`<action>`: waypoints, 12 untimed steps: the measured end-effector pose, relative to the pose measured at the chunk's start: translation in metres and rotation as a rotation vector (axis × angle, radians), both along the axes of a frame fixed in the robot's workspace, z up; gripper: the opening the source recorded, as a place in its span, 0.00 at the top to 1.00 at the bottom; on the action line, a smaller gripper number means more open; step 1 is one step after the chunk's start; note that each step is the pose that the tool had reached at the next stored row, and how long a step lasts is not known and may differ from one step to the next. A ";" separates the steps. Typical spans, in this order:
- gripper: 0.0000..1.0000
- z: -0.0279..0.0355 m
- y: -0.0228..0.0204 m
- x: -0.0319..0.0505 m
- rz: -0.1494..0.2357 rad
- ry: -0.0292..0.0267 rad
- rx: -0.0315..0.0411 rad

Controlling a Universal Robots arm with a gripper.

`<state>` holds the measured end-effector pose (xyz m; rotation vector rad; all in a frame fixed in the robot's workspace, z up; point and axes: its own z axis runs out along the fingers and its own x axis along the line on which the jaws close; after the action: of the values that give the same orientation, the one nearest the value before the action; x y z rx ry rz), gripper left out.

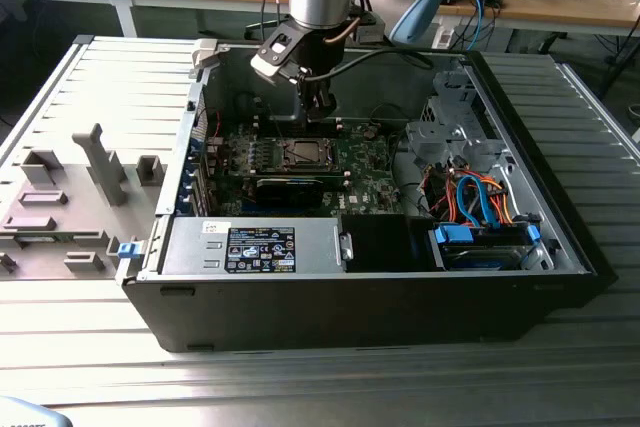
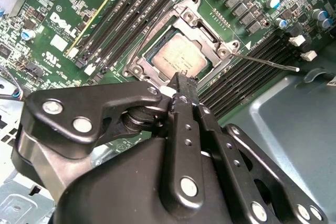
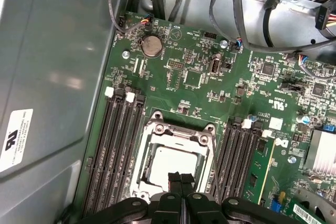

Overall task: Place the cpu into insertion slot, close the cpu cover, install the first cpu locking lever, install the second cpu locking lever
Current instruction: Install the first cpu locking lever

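Cover-closing step judged in hand: jaws clenched empty, tips at the near edge of the thin silver-grey metal cpu cover (image 2: 202, 29), which lies over the small square silver-topped cpu (image 2: 181, 59) just beyond them, while the thin wire locking lever (image 2: 265, 61) beside them stands unlatched, calling for steady downward pressure.

Ext. far; wrist views near cpu (image 2: 181, 59) (image 3: 170, 161).

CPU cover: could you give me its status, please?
Gripper shut, tip at edge of cpu cover. Cpu seated, cover down. One lever sticking out.
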<state>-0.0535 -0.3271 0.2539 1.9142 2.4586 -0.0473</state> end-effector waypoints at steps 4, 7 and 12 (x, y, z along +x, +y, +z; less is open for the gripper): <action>0.89 0.0000 0.0000 0.0000 0.008 0.0000 0.0000; 0.89 0.0000 0.0000 0.0000 0.014 0.0000 0.0000; 0.89 0.0000 0.0000 0.0000 0.024 0.0000 0.0001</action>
<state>-0.0535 -0.3271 0.2539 1.8839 2.4815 -0.0467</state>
